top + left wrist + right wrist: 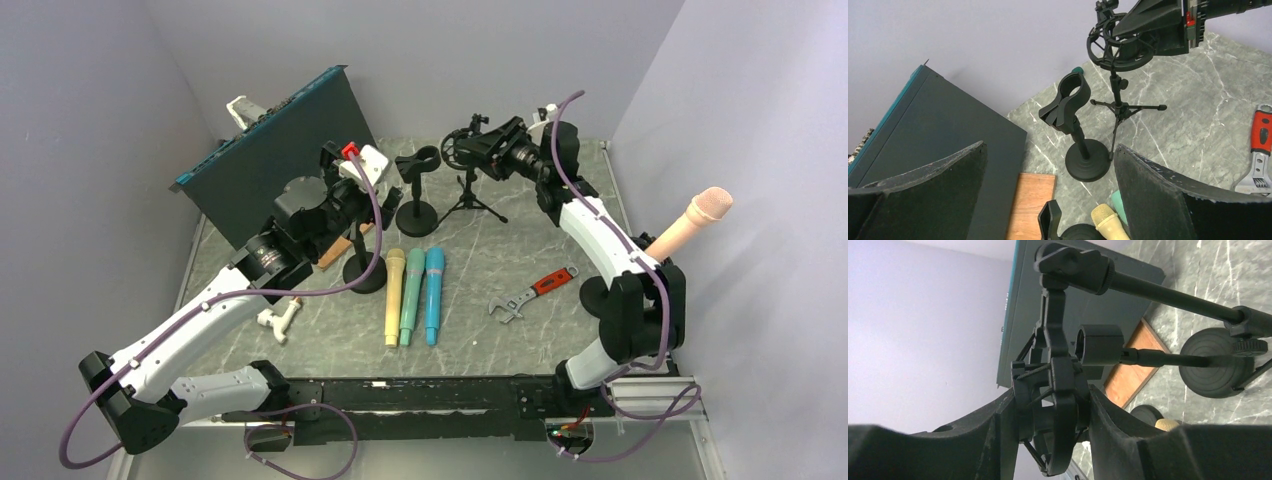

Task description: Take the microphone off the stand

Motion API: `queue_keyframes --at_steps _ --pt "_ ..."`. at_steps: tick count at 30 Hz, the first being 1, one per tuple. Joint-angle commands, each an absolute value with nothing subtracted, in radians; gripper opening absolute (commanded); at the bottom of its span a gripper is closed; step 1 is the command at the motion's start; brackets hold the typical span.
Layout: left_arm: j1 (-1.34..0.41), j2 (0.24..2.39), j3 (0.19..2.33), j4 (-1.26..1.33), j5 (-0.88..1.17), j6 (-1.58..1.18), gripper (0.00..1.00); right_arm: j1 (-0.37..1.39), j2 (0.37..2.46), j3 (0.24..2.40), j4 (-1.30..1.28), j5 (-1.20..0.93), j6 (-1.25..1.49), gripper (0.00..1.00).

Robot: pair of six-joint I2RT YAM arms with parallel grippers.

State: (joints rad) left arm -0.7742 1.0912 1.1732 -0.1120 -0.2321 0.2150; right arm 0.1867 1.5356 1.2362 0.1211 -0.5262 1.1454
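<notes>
A pink microphone (pixel 692 223) sticks up tilted at the far right, behind my right arm; what holds it is hidden. Yellow (pixel 393 297), green (pixel 412 296) and blue (pixel 433 295) microphones lie side by side on the table. My right gripper (pixel 480 150) is shut on the black shock-mount ring (pixel 1060 405) of the tripod stand (pixel 470 200). My left gripper (pixel 362 200) is open and empty above a round-base stand (pixel 365 272). Its clip (pixel 1050 220) and the yellow microphone's head (pixel 1108 220) show between the fingers. A second round-base stand (pixel 1073 105) has an empty clip.
A dark board (pixel 275 155) leans at the back left, with a wooden block (pixel 1033 205) at its foot. A red-handled wrench (pixel 535 290) lies right of the microphones. A small white part (pixel 280 320) lies near my left arm.
</notes>
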Motion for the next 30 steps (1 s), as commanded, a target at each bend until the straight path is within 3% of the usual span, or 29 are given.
queue_keyframes --at_steps 1,6,8,12,13,19,24,30 --pt "-0.780 1.080 1.214 -0.098 -0.224 0.204 0.99 0.214 1.554 1.243 0.280 -0.535 1.160 0.49" --pt "-0.779 1.075 1.214 -0.098 -0.225 0.204 0.99 0.227 1.539 1.246 0.194 -0.505 1.081 0.57" --pt "-0.779 1.075 1.215 -0.098 -0.223 0.204 0.99 0.228 1.525 1.248 0.141 -0.502 1.035 0.66" --pt "-0.779 1.078 1.215 -0.100 -0.223 0.202 0.99 0.229 1.471 1.256 0.017 -0.463 0.887 0.97" --pt "-0.779 1.078 1.215 -0.100 -0.223 0.201 0.99 0.229 1.455 1.261 -0.029 -0.440 0.849 1.00" --pt "-0.781 1.091 1.215 -0.102 -0.220 0.199 0.99 0.218 1.359 1.299 -0.286 -0.245 0.625 1.00" --pt "-0.781 1.096 1.218 -0.105 -0.219 0.195 0.99 0.191 1.230 1.218 -0.349 -0.060 0.496 1.00" --pt "-0.786 1.091 1.216 -0.103 -0.217 0.191 0.99 0.189 1.142 1.138 -0.283 -0.129 0.377 1.00"
